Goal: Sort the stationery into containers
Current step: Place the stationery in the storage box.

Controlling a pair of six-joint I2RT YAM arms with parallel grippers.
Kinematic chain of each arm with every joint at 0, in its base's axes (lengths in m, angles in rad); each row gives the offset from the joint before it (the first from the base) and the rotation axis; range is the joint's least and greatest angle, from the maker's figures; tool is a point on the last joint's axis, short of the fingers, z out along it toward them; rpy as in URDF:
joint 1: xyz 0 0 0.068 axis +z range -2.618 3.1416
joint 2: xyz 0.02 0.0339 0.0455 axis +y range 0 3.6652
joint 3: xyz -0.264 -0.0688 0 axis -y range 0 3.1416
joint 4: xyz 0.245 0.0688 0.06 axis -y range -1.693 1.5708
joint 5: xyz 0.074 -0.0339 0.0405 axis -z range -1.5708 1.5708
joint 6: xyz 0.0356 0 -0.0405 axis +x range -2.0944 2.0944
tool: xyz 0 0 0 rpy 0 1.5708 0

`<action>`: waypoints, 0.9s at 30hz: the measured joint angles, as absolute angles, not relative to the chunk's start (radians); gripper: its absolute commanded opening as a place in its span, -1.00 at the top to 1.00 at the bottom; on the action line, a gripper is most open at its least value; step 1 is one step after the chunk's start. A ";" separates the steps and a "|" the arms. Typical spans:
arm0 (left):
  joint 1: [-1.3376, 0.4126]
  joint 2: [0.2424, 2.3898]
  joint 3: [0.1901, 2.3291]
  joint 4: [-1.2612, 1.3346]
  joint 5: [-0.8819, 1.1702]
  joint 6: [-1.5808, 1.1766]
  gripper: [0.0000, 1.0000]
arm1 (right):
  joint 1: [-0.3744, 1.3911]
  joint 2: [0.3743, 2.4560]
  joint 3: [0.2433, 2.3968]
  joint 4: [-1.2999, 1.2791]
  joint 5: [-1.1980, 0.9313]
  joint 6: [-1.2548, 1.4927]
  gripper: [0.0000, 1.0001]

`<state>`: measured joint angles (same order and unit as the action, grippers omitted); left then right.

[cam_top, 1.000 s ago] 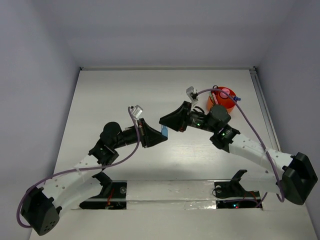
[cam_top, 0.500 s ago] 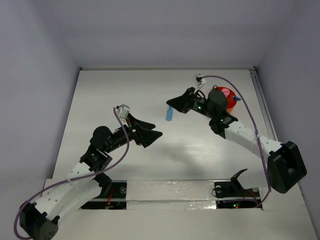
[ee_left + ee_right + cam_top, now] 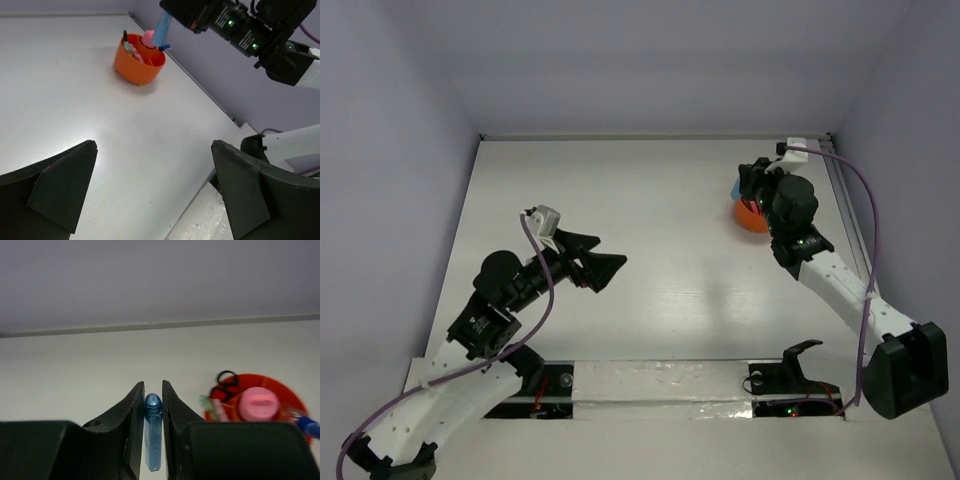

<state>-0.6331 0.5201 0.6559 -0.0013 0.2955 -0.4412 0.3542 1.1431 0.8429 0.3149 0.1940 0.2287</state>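
Note:
My right gripper point(image 3: 153, 390) is shut on a small blue bottle point(image 3: 153, 432), which stands upright between its fingers. In the top view this gripper point(image 3: 748, 192) hangs with the bottle point(image 3: 738, 187) at the left rim of the red-orange bowl point(image 3: 752, 218). The bowl point(image 3: 135, 65) holds a pink-capped bottle point(image 3: 258, 404), black-handled scissors point(image 3: 226, 380), a green stick point(image 3: 207, 402) and a blue pen point(image 3: 310, 426). My left gripper point(image 3: 598, 260) is open and empty, well to the left of the bowl, and its fingers point(image 3: 60, 185) frame bare table.
The right wall point(image 3: 200, 60) runs close to the right of the bowl. A strip of tape and the arm bases point(image 3: 790, 380) lie along the near edge of the table. The right arm point(image 3: 250, 35) reaches over the bowl.
My left gripper has opened, let go of the blue bottle and drawn back to the left. My right gripper has carried the bottle to the right, up to the bowl.

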 measured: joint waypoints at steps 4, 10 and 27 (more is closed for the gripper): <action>-0.633 0.484 0.706 -0.059 0.229 -0.358 -0.98 | 0.334 1.224 0.845 0.323 0.300 0.073 1.00; -0.633 0.429 0.706 -0.118 0.147 -0.295 -0.98 | 0.326 1.392 0.855 0.332 0.381 -0.124 1.00; -0.624 0.402 0.706 -0.160 0.088 -0.266 -0.98 | 0.308 1.585 0.852 0.565 0.410 -0.312 1.00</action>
